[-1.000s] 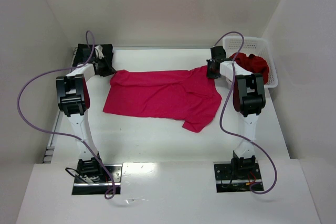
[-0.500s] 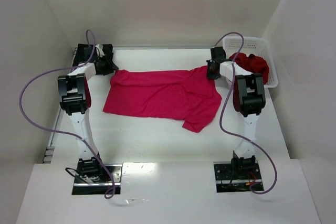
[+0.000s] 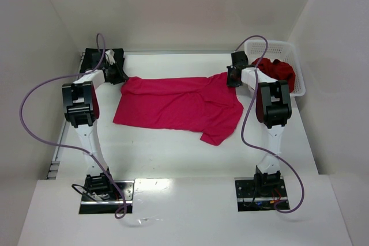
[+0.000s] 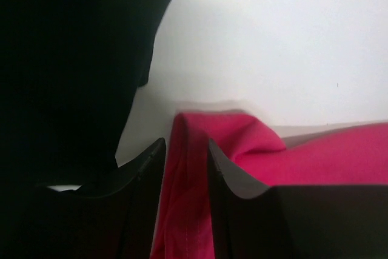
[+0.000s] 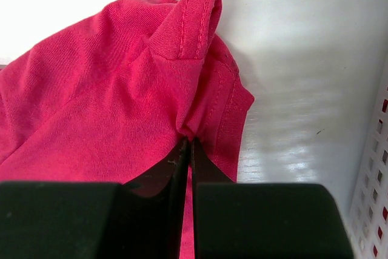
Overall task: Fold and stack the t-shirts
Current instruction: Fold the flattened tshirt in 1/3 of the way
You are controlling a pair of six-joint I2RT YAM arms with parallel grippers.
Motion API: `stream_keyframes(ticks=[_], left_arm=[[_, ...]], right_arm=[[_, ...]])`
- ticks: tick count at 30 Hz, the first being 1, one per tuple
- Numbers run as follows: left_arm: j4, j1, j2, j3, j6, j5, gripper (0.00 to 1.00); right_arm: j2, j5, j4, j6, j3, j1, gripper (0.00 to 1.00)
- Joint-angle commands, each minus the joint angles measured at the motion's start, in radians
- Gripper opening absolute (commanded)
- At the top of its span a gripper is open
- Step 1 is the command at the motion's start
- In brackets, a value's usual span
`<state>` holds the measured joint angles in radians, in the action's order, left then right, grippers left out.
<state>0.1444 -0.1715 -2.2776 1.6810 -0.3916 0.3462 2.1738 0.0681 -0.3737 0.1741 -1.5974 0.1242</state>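
**One Shirt Spread, One Already Folded**

A pink shirt (image 3: 179,105) lies nearly flat across the far half of the tabletop (image 3: 173,159), with one sleeve trailing toward the near right. Its far side is folded over in a strip. Both arms reach to its far edge.

The right gripper (image 5: 189,144) is pinched tight on the hem at the shirt's far right corner, and the cloth bunches up from its closed tips. The left gripper (image 4: 185,144) sits at the far left corner with its jaws narrowly apart, astride a ridge of pink cloth. The views do not settle whether they actually clamp it.

At the far right corner, darker red shirts (image 3: 279,70) lie heaped in a white basket (image 3: 271,43), crumpled and waiting. A black shirt (image 3: 92,59) rests at the far left corner, just beside the left gripper. It is already folded into a small rectangle.

The work looks to be at an early stage. The pink shirt is only partly folded, and the rest of the folding, the stacking and the basket's load all remain to be done.
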Motion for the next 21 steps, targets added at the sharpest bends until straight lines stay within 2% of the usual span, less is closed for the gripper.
stream_keyframes(ticks=[1,6,11,17,18,20,21], left_arm=[[0.044,0.003,0.064,-0.029,0.053,0.005,0.44],[0.044,0.003,0.075,-0.043,0.062,0.014,0.46],[0.044,0.003,0.046,-0.033,0.053,0.024,0.36],[0.044,0.021,0.027,-0.006,0.062,-0.001,0.17],[0.044,0.030,0.018,-0.006,0.062,-0.013,0.17],[0.044,0.050,0.018,0.017,0.062,-0.064,0.04],[0.034,0.050,0.018,0.026,0.062,-0.079,0.02]], right_arm=[[-0.020,0.016,0.021,-0.001,0.008,0.017,0.09],[-0.020,0.016,0.021,-0.001,0.008,0.017,0.09],[-0.029,0.016,0.021,-0.001,0.017,0.017,0.09],[-0.029,0.016,0.021,-0.001,0.017,0.017,0.09],[-0.029,0.016,0.021,-0.001,0.017,0.017,0.09],[-0.029,0.016,0.021,-0.001,0.017,0.017,0.09],[-0.029,0.016,0.021,-0.001,0.017,0.017,0.09]])
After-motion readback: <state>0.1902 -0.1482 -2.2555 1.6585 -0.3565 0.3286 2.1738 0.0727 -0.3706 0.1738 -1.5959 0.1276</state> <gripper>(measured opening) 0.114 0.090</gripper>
